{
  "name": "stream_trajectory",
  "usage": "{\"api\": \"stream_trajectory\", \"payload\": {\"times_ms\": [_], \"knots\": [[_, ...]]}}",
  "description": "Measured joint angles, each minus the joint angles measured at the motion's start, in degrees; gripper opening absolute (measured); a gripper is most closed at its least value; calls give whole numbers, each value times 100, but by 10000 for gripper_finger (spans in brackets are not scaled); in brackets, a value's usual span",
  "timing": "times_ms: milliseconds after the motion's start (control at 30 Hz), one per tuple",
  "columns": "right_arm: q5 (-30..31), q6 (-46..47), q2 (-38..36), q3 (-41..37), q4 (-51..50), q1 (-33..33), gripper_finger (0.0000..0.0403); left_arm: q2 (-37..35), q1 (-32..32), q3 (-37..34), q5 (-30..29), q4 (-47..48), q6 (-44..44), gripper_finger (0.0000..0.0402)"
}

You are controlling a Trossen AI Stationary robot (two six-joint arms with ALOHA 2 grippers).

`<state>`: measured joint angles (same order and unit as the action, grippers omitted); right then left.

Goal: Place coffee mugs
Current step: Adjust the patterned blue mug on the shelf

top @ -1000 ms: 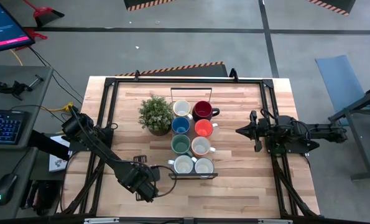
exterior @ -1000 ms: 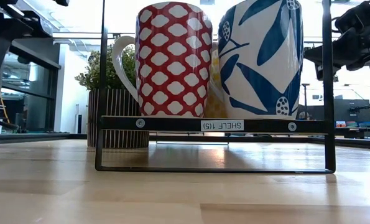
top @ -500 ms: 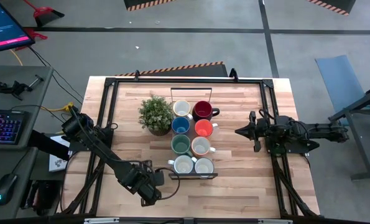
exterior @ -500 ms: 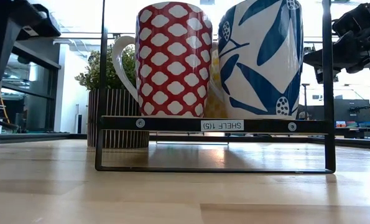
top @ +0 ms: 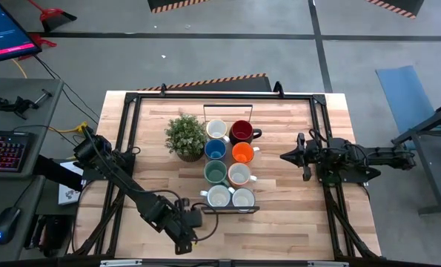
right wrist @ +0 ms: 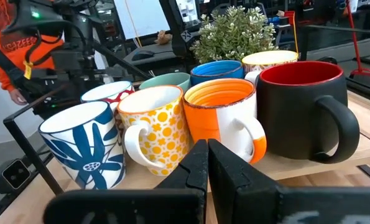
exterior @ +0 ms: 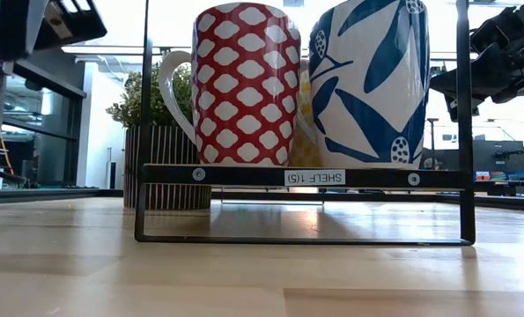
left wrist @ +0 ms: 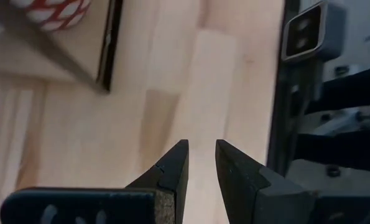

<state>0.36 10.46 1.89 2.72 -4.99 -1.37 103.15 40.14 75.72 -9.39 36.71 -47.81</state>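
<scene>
Several coffee mugs stand in two rows on a black wire shelf [top: 227, 210] at mid-table: dark red [top: 241, 131], orange [top: 242, 153], blue [top: 216, 150], teal [top: 216, 173] and white ones. The nearest two are red-patterned [exterior: 244, 84] and blue-leafed [exterior: 372, 79]. My left gripper [left wrist: 201, 144] hangs over bare wood off the shelf's near left corner [left wrist: 107, 56], slanting down. It is open by a narrow gap, with nothing between the fingers. My right gripper [right wrist: 208, 155] is shut and level, to the right of the mugs [top: 285, 156].
A potted green plant [top: 185, 136] stands just left of the shelf's far end. A black frame [top: 131, 126] runs around the tabletop. A small camera [left wrist: 312, 31] sits at the near edge. A person in orange [right wrist: 10, 56] stands beyond the table's left side.
My left gripper has tipped up from pointing steeply down. It has also swung a little toward the table's right, nearer the shelf's near left corner. Its finger gap is unchanged. The mugs have not moved.
</scene>
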Motion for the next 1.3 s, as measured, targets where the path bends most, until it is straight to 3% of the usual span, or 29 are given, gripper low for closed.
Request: {"api": "stream_trajectory", "payload": {"times_ms": [400, 567, 700, 800, 933, 1000, 1133, 1300], "knots": [[0, 0, 0, 0, -3, 0, 0, 0, -107, 0, -2, -833, 0, 71], [2, 0, 0, 0, -3, 0, 0, 0, -413, 0, 5, -1010, -48, 71], [2, 0, 0, 0, -3, 0, 0, 0, -847, 0, 340, -1195, -468, 71], [2, 0, 0, 0, -3, 0, 0, 9, -1351, 79, 288, -1527, 87, 71], [2, 0, 0, 0, -3, 0, 0, 7, -1784, 271, 194, -2201, 2049, 71], [4, 0, 0, 0, -3, 0, 0, 2, -1865, 427, 84, -2196, 2610, 71], [3, 0, 2, 0, -3, 0, 0, -1, -1888, 474, -312, -1932, 2736, 71], [4, 0, 2, 0, -3, 0, 0, 2, -1818, 477, -292, -1909, 2757, 71]]}}
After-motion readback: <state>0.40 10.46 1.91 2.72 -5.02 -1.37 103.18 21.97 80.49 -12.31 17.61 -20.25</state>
